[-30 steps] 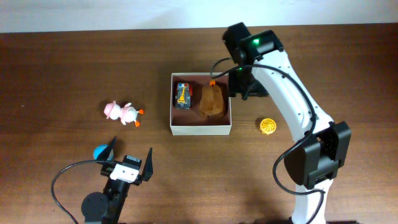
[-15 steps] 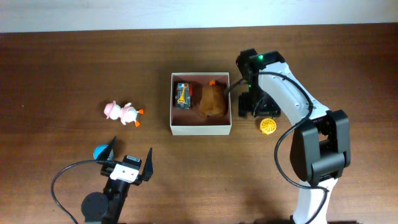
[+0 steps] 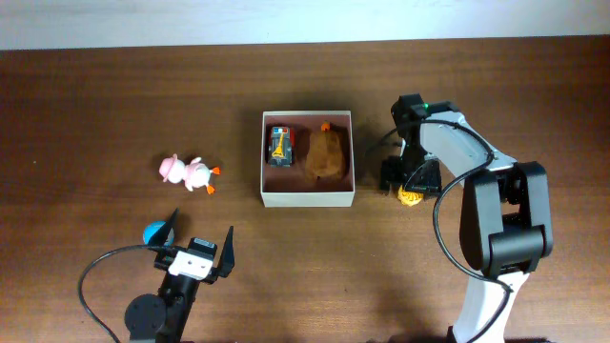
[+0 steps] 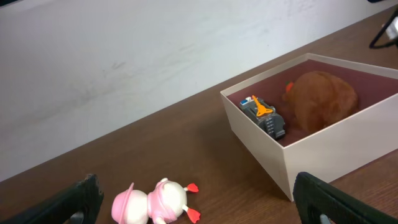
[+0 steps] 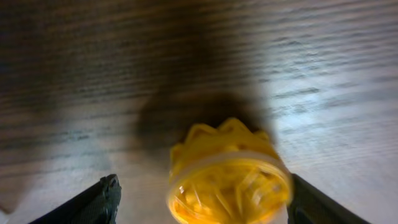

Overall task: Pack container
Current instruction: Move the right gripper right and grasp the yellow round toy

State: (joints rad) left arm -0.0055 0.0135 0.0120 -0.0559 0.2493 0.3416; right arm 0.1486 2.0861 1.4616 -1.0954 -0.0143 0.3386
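Found right gripper (image 5: 205, 200) spread apart over yellow toy (image 5: 227, 177), just right of container (image 3: 307, 198) at table (image 3: 95, 95) centre. Recommend centring on toy, lowering fully, closing gently; round, likely to roll.

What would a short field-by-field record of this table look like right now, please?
container: white-walled box, open top, mid-table
inside container: toy car and brown plush, side by side
right claw: open, low over the yellow toy, one finger on each side, not gripping
left claw: open, holding nothing, near the table's front edge
outside container: yellow toy on the right arm's side of the box; duck toys on the other side; small blue object by the left claw
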